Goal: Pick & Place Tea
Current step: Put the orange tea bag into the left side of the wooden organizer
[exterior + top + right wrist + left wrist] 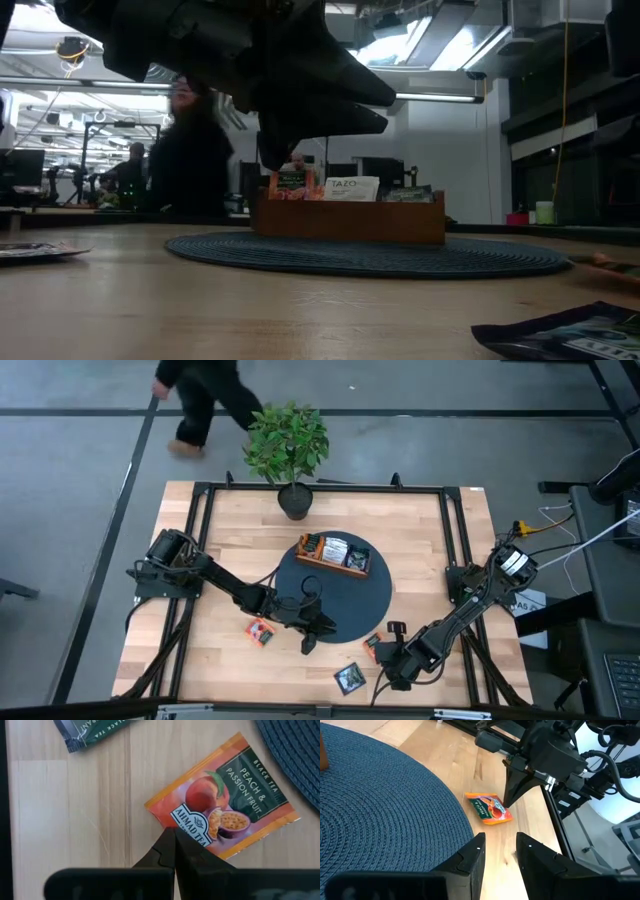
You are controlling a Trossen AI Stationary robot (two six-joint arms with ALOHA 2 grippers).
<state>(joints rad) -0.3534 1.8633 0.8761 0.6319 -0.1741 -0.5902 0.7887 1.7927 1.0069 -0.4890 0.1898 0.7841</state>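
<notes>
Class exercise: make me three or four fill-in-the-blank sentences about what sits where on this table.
1. The wooden tray sits on a round blue ____.
2. The right pincer is ____, its tips at an orange sachet.
3. That sachet lies on the wood ____ the mat.
4. The potted ____ stands at the table's far edge.

Missing words: mat; shut; beside; plant
</notes>
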